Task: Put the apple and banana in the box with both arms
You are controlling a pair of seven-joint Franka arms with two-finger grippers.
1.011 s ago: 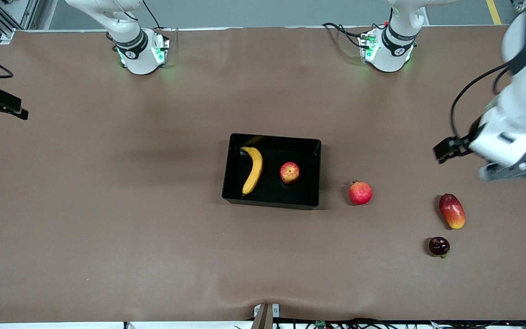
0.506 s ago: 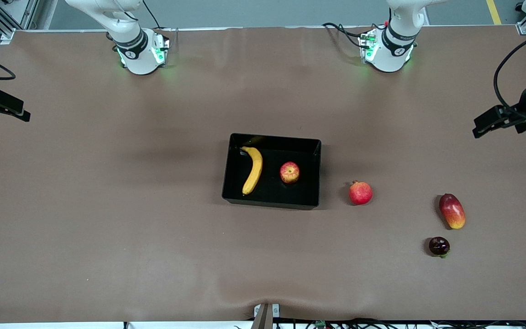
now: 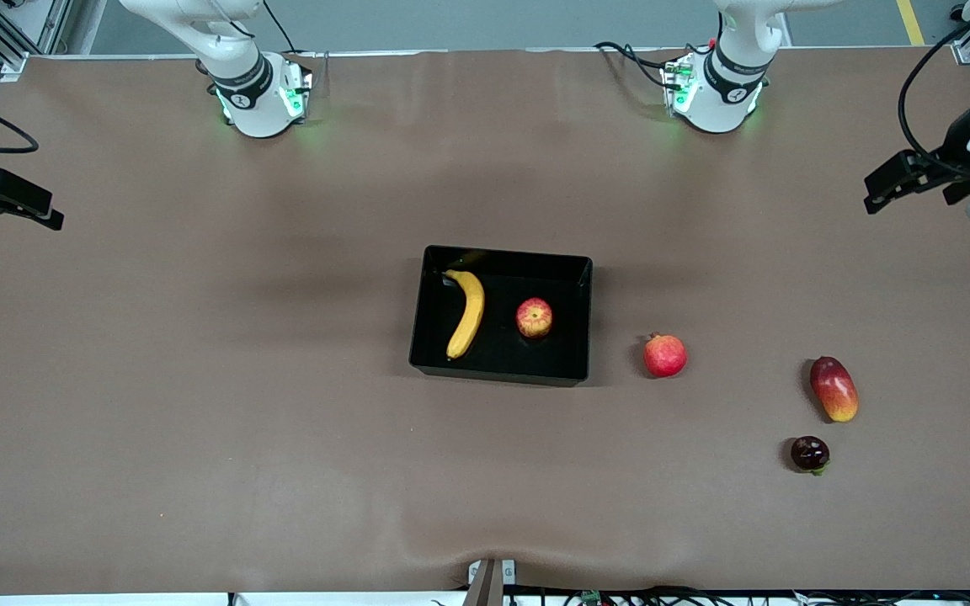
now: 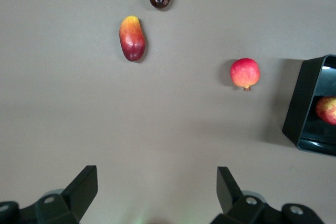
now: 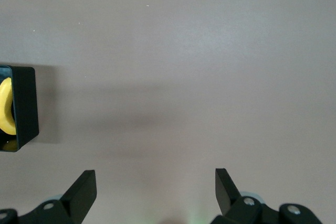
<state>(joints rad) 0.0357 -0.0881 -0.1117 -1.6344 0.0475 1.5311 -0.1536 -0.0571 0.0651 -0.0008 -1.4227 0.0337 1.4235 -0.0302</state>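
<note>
The black box sits mid-table. The yellow banana lies inside it at the right arm's end. The red-yellow apple sits inside it beside the banana, toward the left arm's end. My left gripper is open and empty, up over the table's edge at the left arm's end; its own view shows a box corner and part of the apple. My right gripper is open and empty, up over the right arm's end, with the box and banana at the view's edge.
A red pomegranate stands beside the box toward the left arm's end. A red-yellow mango and a small dark fruit lie farther toward that end, the dark fruit nearer the front camera. Brown cloth covers the table.
The left arm has lifted away from over the mango area, out toward the table's edge and the robots' side. The right gripper has shifted slightly. The fruits and box have not moved.
</note>
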